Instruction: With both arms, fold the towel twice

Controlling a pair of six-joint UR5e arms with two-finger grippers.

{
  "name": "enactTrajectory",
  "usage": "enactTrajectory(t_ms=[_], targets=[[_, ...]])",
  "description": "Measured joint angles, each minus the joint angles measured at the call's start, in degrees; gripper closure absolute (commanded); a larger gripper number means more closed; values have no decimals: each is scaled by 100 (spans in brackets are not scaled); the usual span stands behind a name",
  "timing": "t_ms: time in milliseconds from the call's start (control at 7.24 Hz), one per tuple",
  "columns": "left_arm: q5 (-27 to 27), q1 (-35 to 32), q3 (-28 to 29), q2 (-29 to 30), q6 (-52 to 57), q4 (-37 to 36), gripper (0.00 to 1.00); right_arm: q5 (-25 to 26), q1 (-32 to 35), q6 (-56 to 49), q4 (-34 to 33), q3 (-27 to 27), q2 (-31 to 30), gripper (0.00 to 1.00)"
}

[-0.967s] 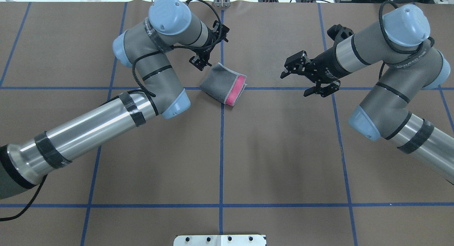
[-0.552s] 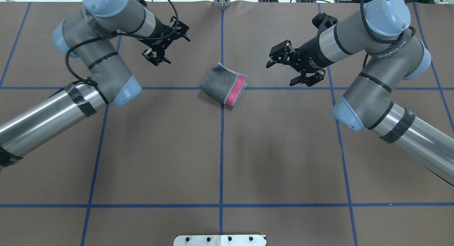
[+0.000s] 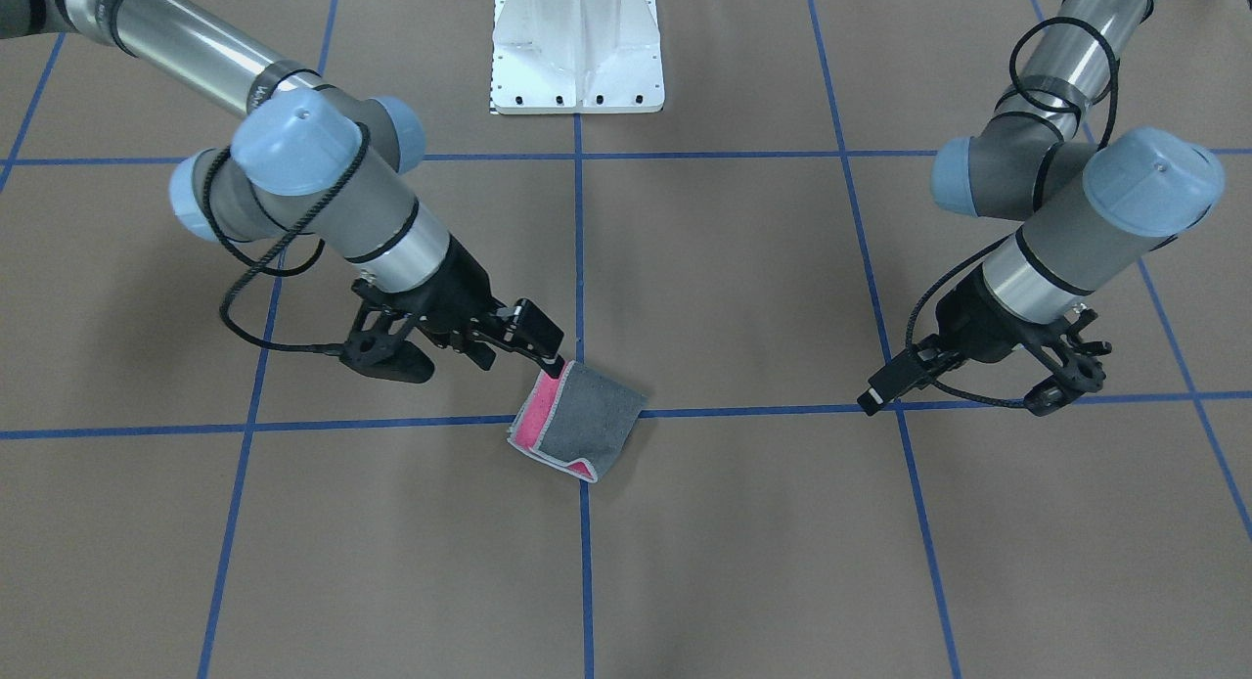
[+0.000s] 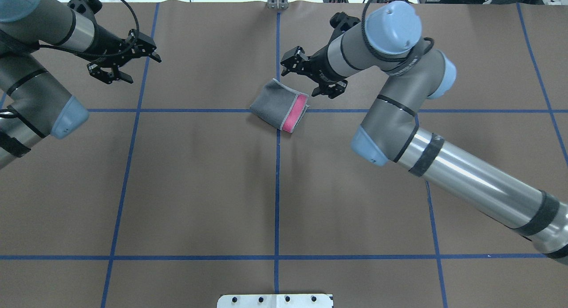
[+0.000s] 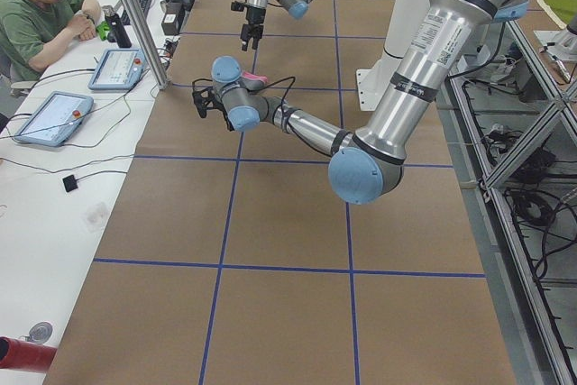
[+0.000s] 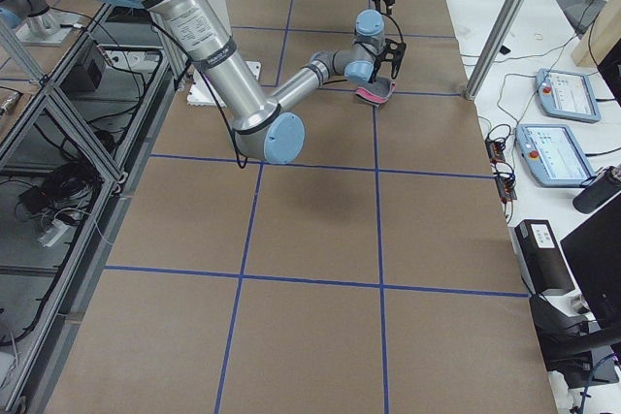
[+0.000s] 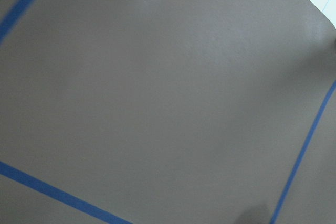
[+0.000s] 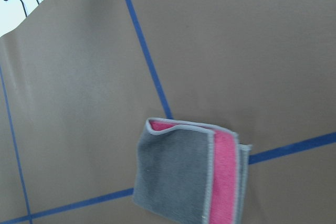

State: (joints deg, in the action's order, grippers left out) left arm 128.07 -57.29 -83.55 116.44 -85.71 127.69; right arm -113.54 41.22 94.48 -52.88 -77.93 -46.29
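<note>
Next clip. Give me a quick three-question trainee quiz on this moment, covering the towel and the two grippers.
1. True or false: the towel lies spread out in a single layer.
2. Fill in: the left gripper and the right gripper are both ____.
3. Which is nearer the towel? A) left gripper B) right gripper
Key: 1 false, it is folded; 2 open; 3 B.

Setting: robotics lab.
Work surface: table [image 4: 199, 188] under brown paper, marked with a blue tape grid [image 4: 277, 188].
Rig: left arm [image 4: 26, 77] and right arm [image 4: 466, 175], white bolted pedestal [image 3: 577, 43], aluminium frame [image 5: 137, 24].
Operator side: side table [image 5: 45, 196] with teach pendants [image 6: 566, 94], seated person [image 5: 36, 15].
</note>
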Motion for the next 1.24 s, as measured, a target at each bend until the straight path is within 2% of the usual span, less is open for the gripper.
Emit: enactTrajectory(t_ms=[138, 276, 414, 1243], targets=[[24, -43, -24, -41, 54, 6, 0, 309, -189, 0, 69, 420, 293, 8], [59, -93, -28, -54, 75, 8, 0, 525, -312, 2, 226, 785, 459, 49], [86, -126, -28, -58, 84, 10, 0, 676, -381, 6, 351, 1086, 591, 99], [104, -150, -15, -67, 81, 2, 0, 1038, -449, -2, 442, 2052, 1148, 100]])
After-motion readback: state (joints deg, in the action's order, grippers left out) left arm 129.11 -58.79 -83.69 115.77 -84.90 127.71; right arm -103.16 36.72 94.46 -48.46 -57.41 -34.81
